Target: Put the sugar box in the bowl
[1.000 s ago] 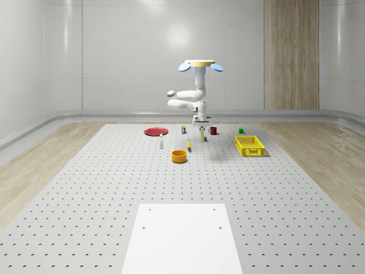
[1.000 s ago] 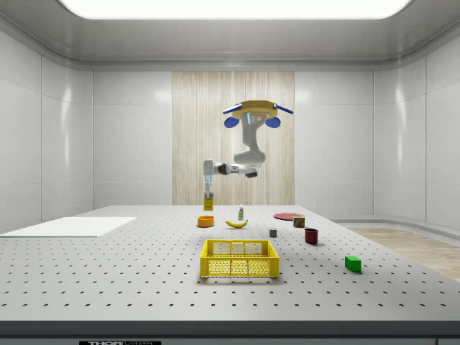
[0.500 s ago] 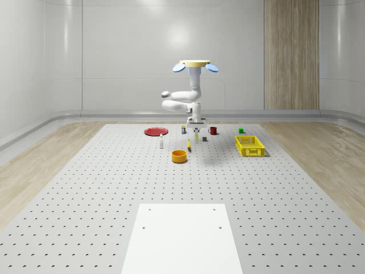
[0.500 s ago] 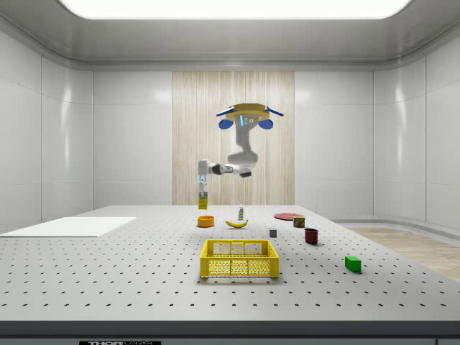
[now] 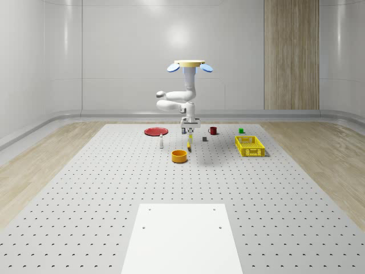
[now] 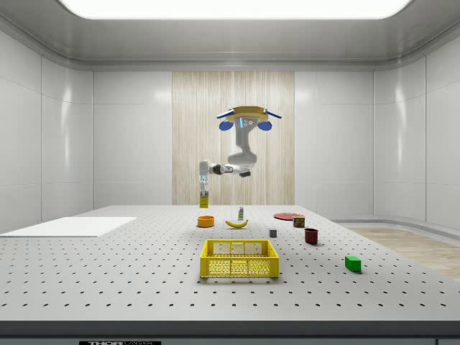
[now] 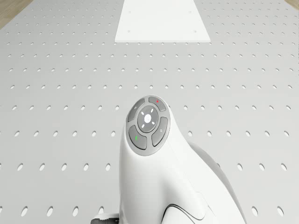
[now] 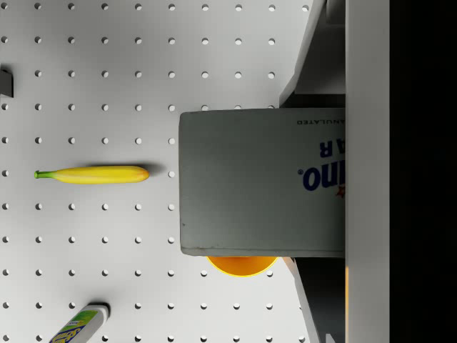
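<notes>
drone (image 5: 189,64) hovers in the air above the far middle of the perforated desk (image 5: 114,188), its white arm (image 6: 241,162) folded down and forward. end effector (image 6: 204,185) points straight down and is closed on the sugar box (image 6: 205,199), which hangs upright in the air, not yet over the orange bowl (image 6: 205,221), clear of its rim. in the wrist view the sugar box (image 8: 260,182) sits clamped between the fingers (image 8: 321,68), its grey end face covering most of the bowl (image 8: 241,265), of which a curved orange edge peeks out. banana (image 8: 93,174) lies on the desk beside the bowl, and a small bottle (image 8: 77,325) lies a little farther off. in the whole-scene view the bowl (image 5: 179,156) sits just nearer the camera than the banana (image 5: 189,144), with a red plate (image 5: 155,131) and a red mug (image 5: 213,130) behind, and a yellow basket (image 5: 250,145) toward that view's right. green block (image 6: 352,263) rests near the side view's right. white panel (image 5: 181,240) lies flat on the near part of the desk.
</notes>
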You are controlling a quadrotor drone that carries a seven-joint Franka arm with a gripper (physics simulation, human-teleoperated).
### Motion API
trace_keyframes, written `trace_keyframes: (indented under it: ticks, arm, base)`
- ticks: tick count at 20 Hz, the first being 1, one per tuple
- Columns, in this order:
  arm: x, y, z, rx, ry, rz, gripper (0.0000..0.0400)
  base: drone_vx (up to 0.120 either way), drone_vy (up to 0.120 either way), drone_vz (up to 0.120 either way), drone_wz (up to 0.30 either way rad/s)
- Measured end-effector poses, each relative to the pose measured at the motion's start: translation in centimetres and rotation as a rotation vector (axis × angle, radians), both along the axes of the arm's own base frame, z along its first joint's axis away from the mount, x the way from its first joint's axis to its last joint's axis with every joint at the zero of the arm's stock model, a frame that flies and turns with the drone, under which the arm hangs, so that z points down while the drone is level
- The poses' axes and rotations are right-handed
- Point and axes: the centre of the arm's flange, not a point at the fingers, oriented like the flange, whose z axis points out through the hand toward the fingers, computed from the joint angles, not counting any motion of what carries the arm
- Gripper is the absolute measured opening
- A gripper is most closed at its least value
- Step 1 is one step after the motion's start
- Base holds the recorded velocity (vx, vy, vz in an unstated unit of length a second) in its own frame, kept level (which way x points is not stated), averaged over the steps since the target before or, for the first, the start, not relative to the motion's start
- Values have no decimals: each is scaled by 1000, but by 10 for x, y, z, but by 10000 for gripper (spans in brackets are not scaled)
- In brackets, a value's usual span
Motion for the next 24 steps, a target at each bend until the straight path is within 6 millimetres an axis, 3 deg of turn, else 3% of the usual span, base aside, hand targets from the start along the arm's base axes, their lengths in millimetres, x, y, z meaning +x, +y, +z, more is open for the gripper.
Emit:
trace_keyframes:
  ticks: [7, 13, 17, 24]
  arm:
    - [0, 0, 0, 0, 0, 0, 164]
    - [0, 0, 0, 0, 0, 0, 164]
    - [0, 0, 0, 0, 0, 0, 164]
    - [0, 0, 11, 0, 0, 1, 164]
  base:
    - [0, -120, 0, 0]
    - [0, -120, -113, 0]
    - [0, -120, 0, 0]
    - [0, -11, 0, 0]
